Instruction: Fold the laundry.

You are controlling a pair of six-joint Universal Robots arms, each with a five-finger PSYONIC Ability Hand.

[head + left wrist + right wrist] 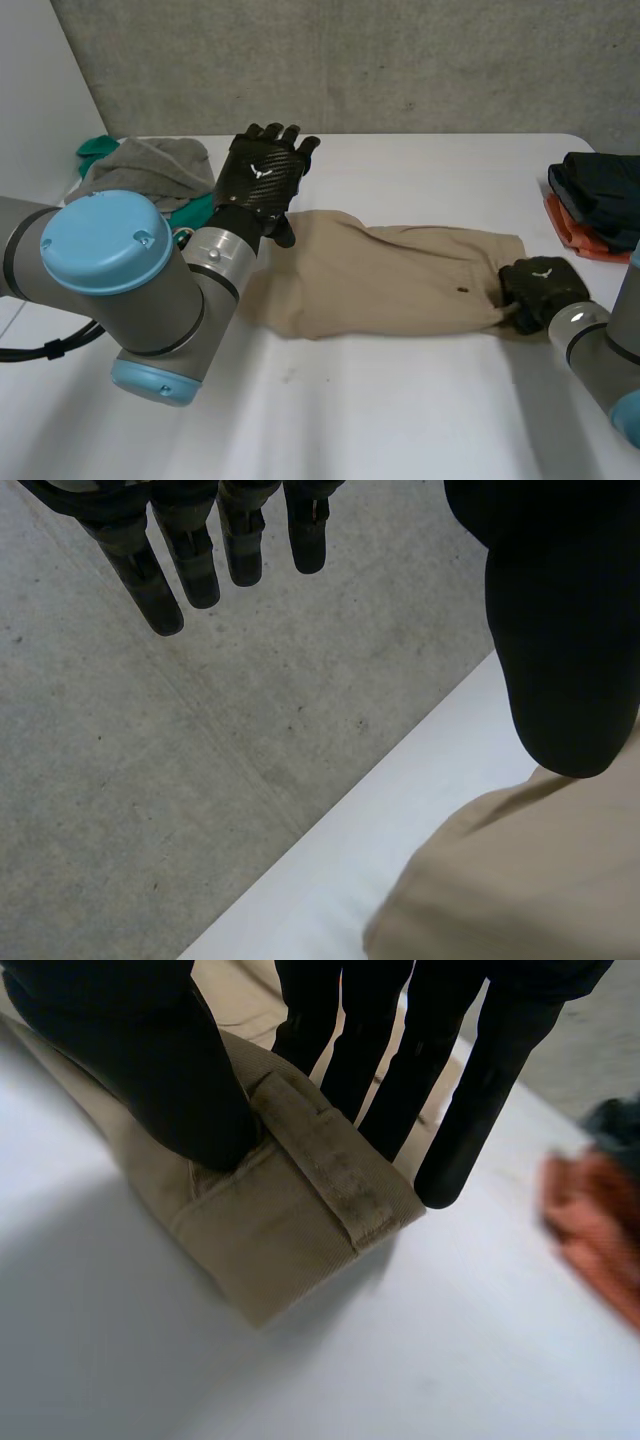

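- Khaki pants [390,275] lie flat, lengthwise across the middle of the white table [400,420], with the waistband end toward the right arm.
- The right hand [538,285] sits on that waistband corner and it's clamped on it. The thumb presses down on top of the cloth, the fingers [490,1080] run straight down the far side, and a belt loop [330,1175] sits between them.
- The left hand [262,175] hovers over the opposite end of the pants, off the cloth. Its fingers [190,565] are straight and well apart from the thumb, with nothing in it.
- Labels: there's a small white winged emblem on the back of each hand, too small to read as any lettering. The pants also have a tiny dark dot [461,291] near the right hand.
- Past the left-hand end of the pants there's a crumpled grey cloth [150,165] lying over something green [100,148].
- Past the waistband end, near the table edge, a dark folded garment [600,185] sits on an orange one [575,238], apart from the pants.
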